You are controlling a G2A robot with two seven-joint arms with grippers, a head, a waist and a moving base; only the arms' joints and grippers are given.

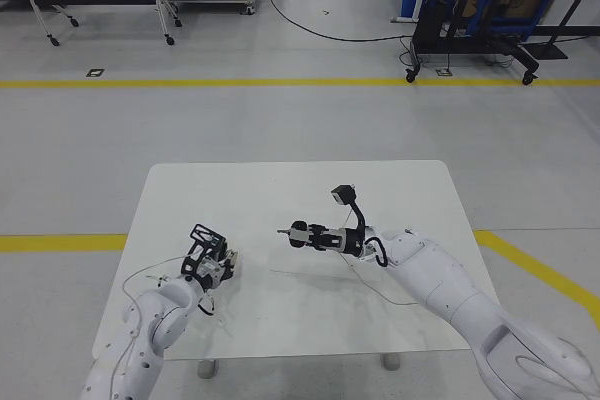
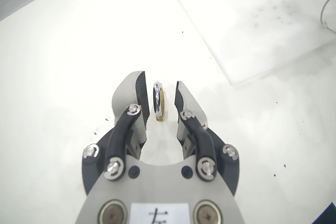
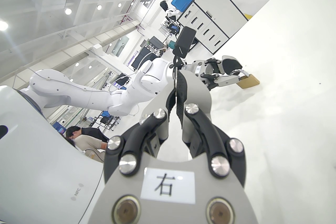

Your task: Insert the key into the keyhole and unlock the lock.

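A brass padlock (image 2: 160,104) with a chrome shackle stands on edge on the white table (image 1: 400,190), near its front left. My left gripper (image 2: 160,89) is open and straddles it, with a narrow gap showing on each side. In the right wrist view the same padlock (image 3: 249,80) rests on the table with its shackle between those fingers (image 3: 231,64). My right gripper (image 1: 298,235) hovers over the middle of the table, shut on the key (image 1: 282,233), whose small tip points toward the padlock (image 1: 232,262). In its own view the right gripper (image 3: 178,72) has its pads pressed together, the key showing edge-on as a thin sliver between them.
A thin white sheet (image 2: 249,33) lies flat on the table beyond the padlock. A grey cable (image 2: 325,17) runs along the left wrist view's edge. About a hand's width of bare tabletop separates the two grippers.
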